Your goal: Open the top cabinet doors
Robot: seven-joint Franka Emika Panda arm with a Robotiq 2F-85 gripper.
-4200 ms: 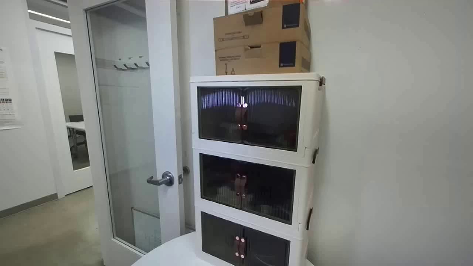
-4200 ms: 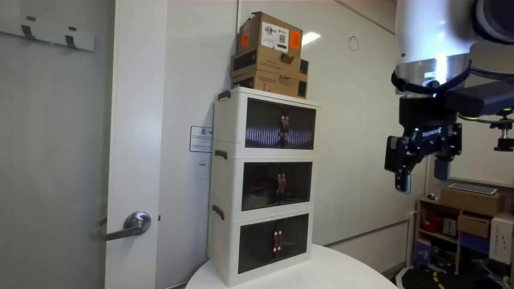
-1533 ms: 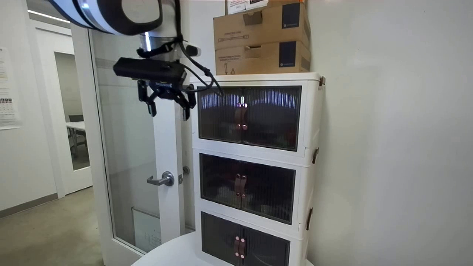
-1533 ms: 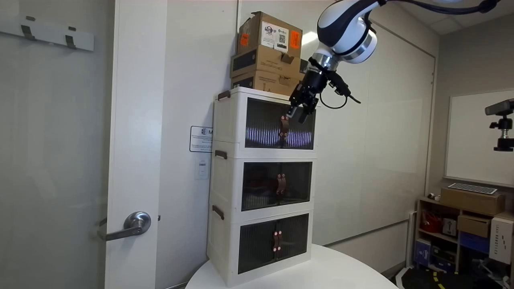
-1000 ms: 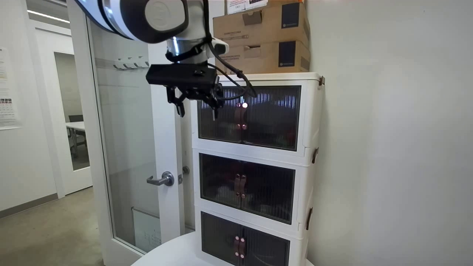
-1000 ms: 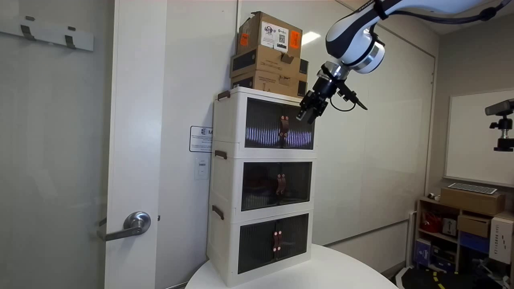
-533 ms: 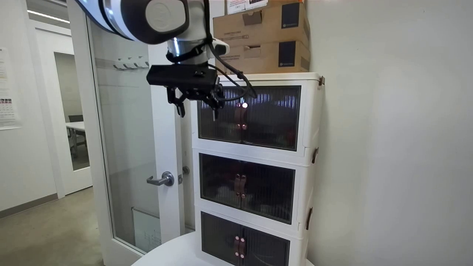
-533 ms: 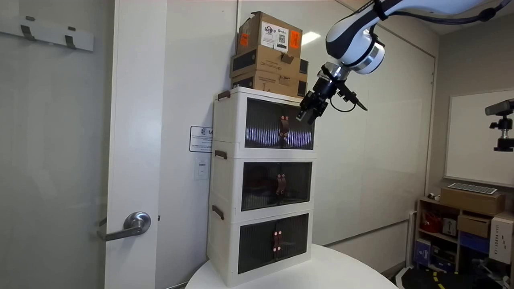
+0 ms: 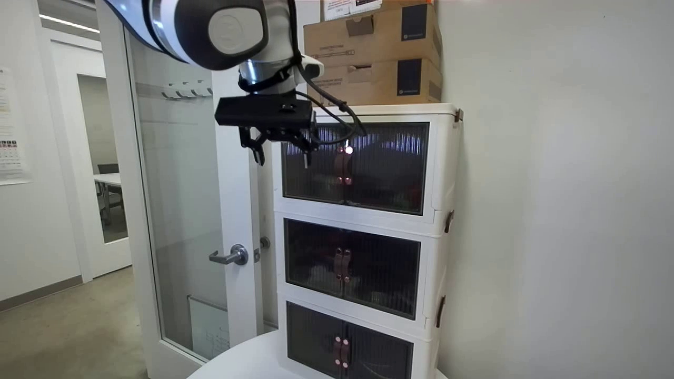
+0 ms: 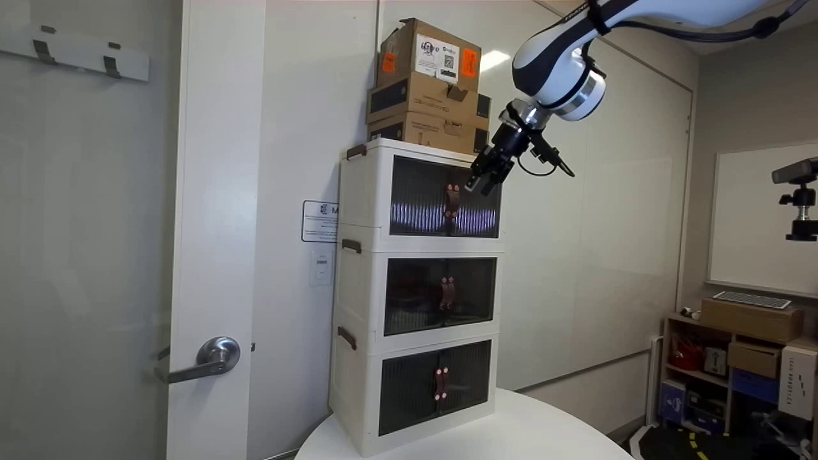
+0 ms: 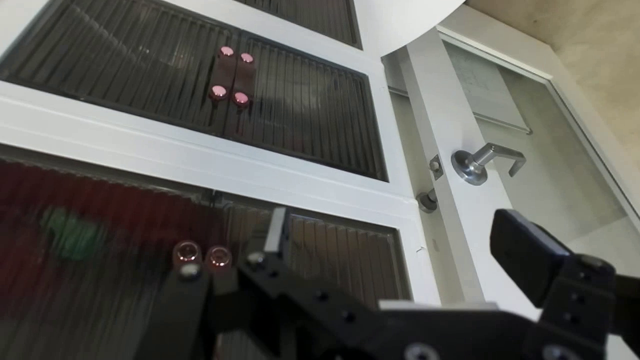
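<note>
So, pincer (image 9: 284, 161) near closed top doors (image 9: 363, 168)

Top cabinet doors (image 9: 371, 171) in glossy ribbed plastic, smooth plastic cabinet frame (image 10: 441, 244), satin metal door lever (image 10: 218, 356), matt cardboard boxes (image 10: 427, 97)

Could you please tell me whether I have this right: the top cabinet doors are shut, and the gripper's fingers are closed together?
Not quite: the gripper is open, its fingers spread wide apart, as the wrist view shows. The top cabinet doors are shut, as you said.
</note>
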